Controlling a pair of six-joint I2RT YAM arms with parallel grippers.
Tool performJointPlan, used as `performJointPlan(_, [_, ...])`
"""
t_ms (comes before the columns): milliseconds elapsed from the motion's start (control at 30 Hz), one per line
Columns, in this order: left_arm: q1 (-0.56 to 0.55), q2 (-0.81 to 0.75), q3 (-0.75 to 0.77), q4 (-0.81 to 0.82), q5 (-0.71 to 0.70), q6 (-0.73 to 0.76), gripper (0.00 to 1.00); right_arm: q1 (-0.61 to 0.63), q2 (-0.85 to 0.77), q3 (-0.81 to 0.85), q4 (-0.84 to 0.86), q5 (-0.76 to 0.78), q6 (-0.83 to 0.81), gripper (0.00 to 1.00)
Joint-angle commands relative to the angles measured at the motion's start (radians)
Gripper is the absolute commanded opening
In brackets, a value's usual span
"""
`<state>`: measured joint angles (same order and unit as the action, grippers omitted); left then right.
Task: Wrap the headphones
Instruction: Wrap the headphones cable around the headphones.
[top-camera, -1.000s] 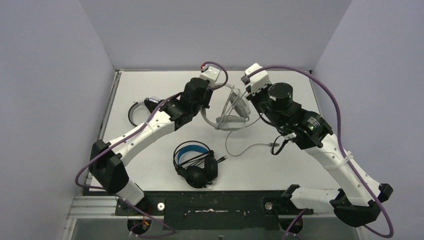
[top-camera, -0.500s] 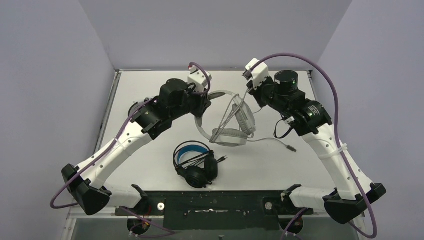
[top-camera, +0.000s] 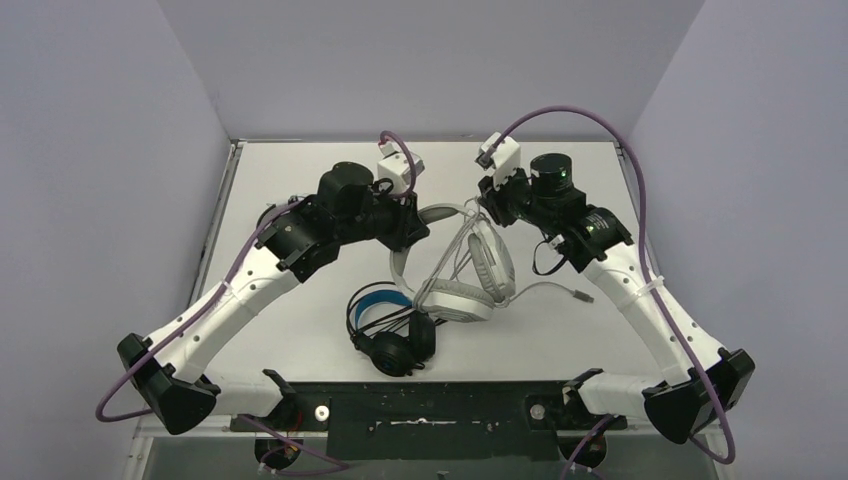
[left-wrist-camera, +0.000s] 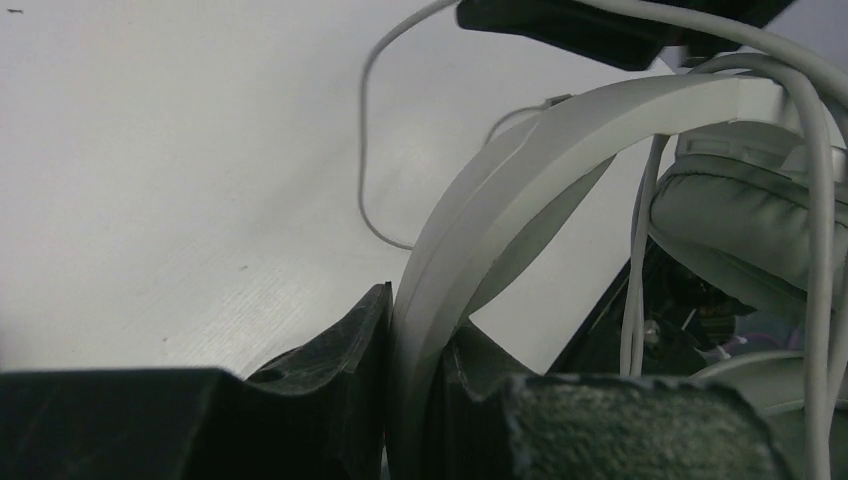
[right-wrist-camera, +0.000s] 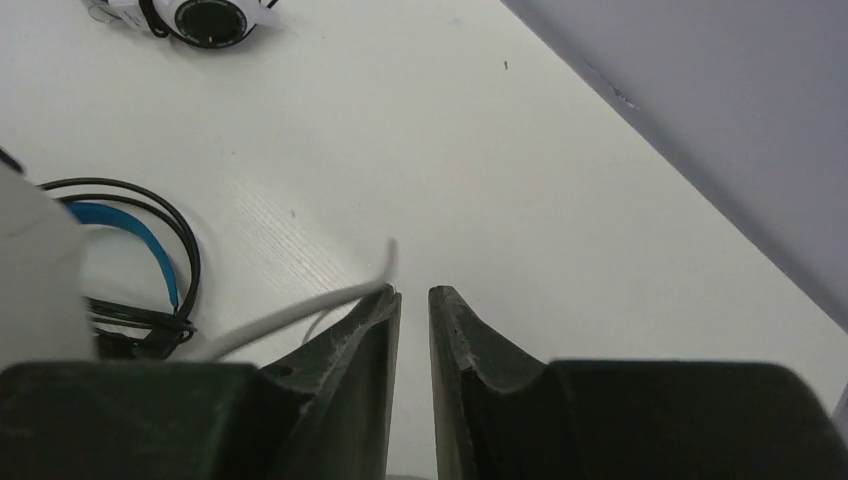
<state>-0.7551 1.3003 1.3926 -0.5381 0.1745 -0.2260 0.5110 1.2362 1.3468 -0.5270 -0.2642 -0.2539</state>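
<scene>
The white headphones (top-camera: 468, 268) hang tilted above the table's middle, their pale cable (top-camera: 448, 258) looped across headband and ear cups. My left gripper (top-camera: 415, 226) is shut on the white headband (left-wrist-camera: 520, 180); a grey ear cushion (left-wrist-camera: 740, 210) shows at right. My right gripper (top-camera: 488, 204) sits by the headset's top, and its jaws (right-wrist-camera: 415, 292) stand slightly apart with nothing between them. The cable (right-wrist-camera: 290, 315) lies just outside the left fingertip. The cable's plug end (top-camera: 577, 294) rests on the table.
Black headphones with a blue-lined band (top-camera: 390, 325) lie near the front edge, close under the hanging headset, also seen in the right wrist view (right-wrist-camera: 130, 240). A white headset with a black ear-cup centre (right-wrist-camera: 205, 15) lies at the back left. Grey walls enclose the table (top-camera: 560, 340).
Both arms carried the white headphones toward the front, over the black pair. The right gripper's jaws parted and the cable slipped out of them.
</scene>
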Motion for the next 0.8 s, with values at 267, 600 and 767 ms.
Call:
performJointPlan(267, [-0.006, -0.073, 0.186, -0.032, 0.031, -0.227, 0.00, -0.019, -0.102, -0.272, 0.368, 0.000, 0.250, 0.31])
performJointPlan(600, [-0.001, -0.006, 0.266, -0.029, -0.022, -0.338, 0.00, -0.018, -0.055, -0.379, 0.594, -0.049, 0.415, 0.55])
performJointPlan(767, [0.002, 0.037, 0.342, -0.047, -0.019, -0.366, 0.00, -0.017, -0.044, -0.442, 0.705, -0.056, 0.475, 0.63])
